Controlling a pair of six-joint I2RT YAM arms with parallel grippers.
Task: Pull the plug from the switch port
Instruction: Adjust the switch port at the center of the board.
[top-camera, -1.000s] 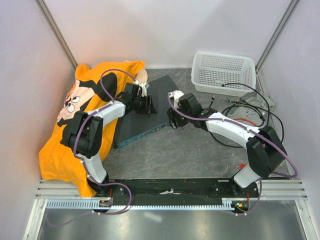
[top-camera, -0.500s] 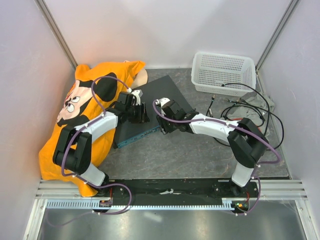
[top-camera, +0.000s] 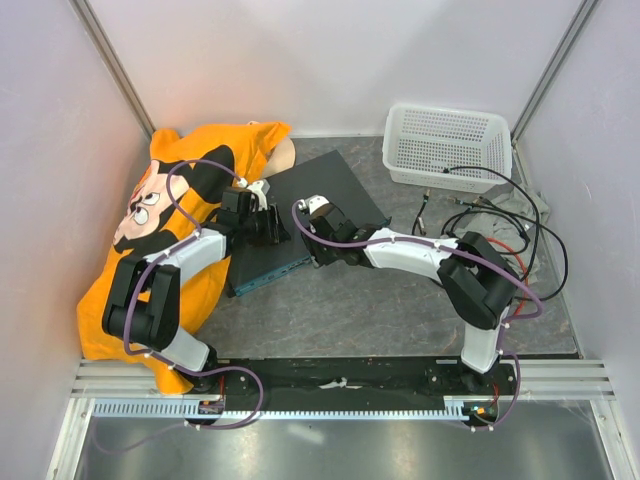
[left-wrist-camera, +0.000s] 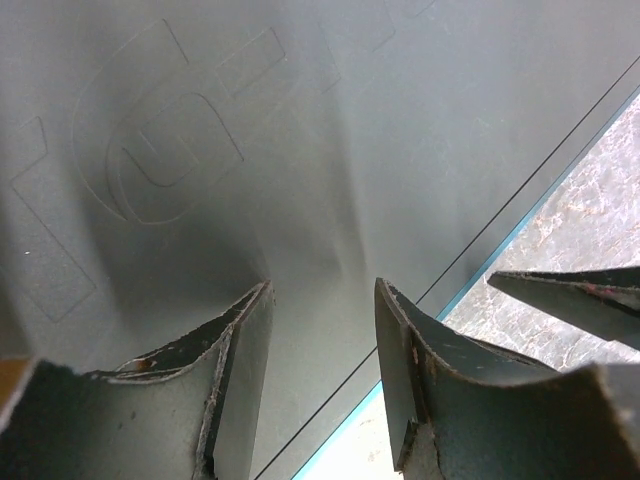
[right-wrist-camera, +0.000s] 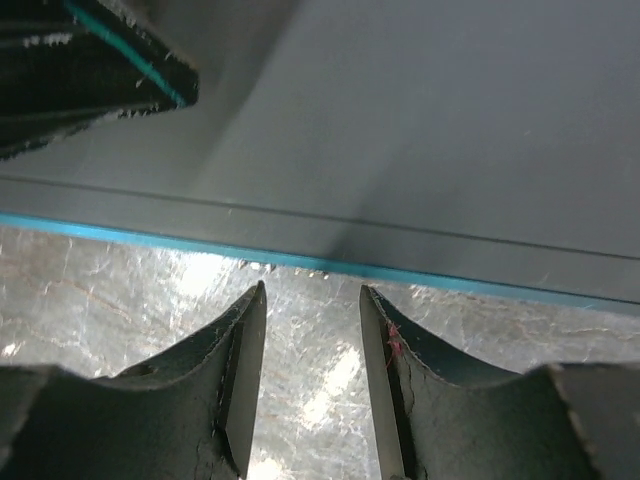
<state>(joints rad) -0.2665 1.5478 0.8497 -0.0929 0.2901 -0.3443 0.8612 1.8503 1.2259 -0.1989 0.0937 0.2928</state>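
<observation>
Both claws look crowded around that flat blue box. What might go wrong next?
1. The left gripper and right gripper hang open, close together near the switch's teal front edge; they may collide.
2. The switch seems to lie unfastened on the table; a tug may drag it.
3. No plug shows between the right fingers, so closing now may catch nothing.

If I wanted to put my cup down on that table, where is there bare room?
The grey table is bare between the teal front of the switch and the near rail. A small strip lies between switch and white basket. The right side is crowded with black cables; the orange shirt covers the left.
</observation>
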